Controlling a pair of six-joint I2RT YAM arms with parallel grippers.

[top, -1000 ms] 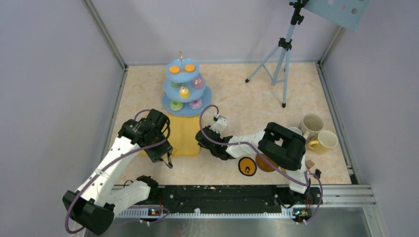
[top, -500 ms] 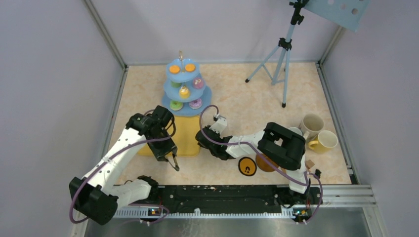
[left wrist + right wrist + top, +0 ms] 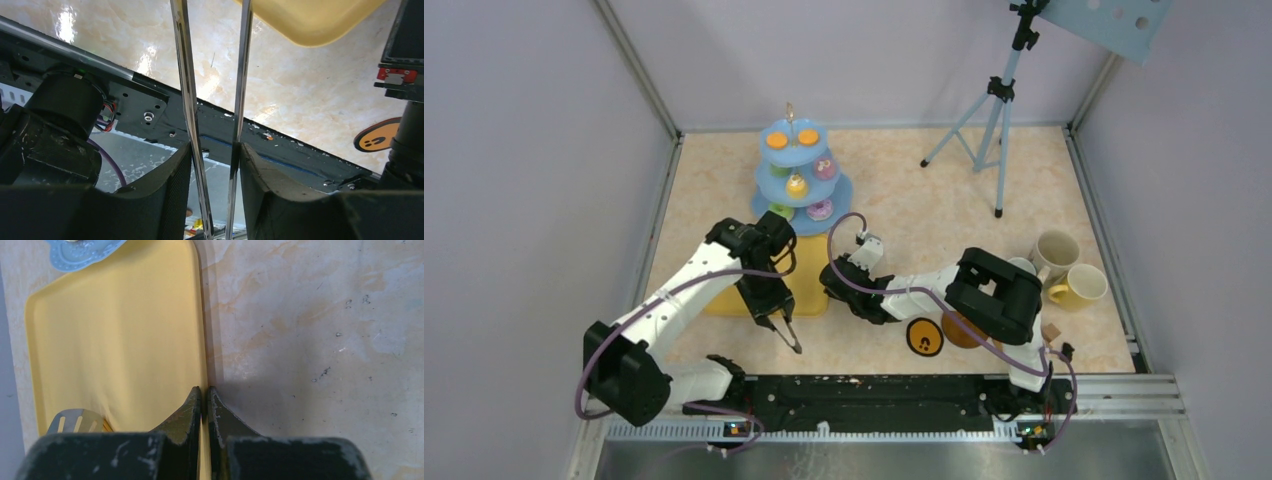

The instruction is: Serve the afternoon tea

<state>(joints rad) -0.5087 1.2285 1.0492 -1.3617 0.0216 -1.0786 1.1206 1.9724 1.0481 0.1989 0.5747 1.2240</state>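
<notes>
The light-blue three-tier stand (image 3: 802,222) stands at the back with orange (image 3: 777,141), purple (image 3: 825,168), yellow (image 3: 796,185) and green (image 3: 780,212) pastries on its tiers. My left gripper (image 3: 769,300) (image 3: 214,150) holds the long metal tongs (image 3: 786,332) (image 3: 189,100). Both tong arms run between its pads and point at the near rail. My right gripper (image 3: 828,283) (image 3: 205,390) is shut on the right rim of the flat yellow tray (image 3: 806,280) (image 3: 115,340). Cream (image 3: 1056,250) and yellow (image 3: 1081,287) mugs stand at the right. An orange coaster (image 3: 924,337) (image 3: 377,140) lies by the right arm.
A tripod (image 3: 996,110) stands at the back right. The black base rail (image 3: 874,395) (image 3: 280,150) runs along the near edge. A slotted metal piece (image 3: 75,421) shows at the tray's lower left. The stand's base plate (image 3: 82,250) touches the tray's far end. Walls enclose three sides.
My left arm has swung right and toward the near edge with the tongs, whose tips now hang past the tray's front. Its jaws have narrowed a little. The right arm has not moved.
</notes>
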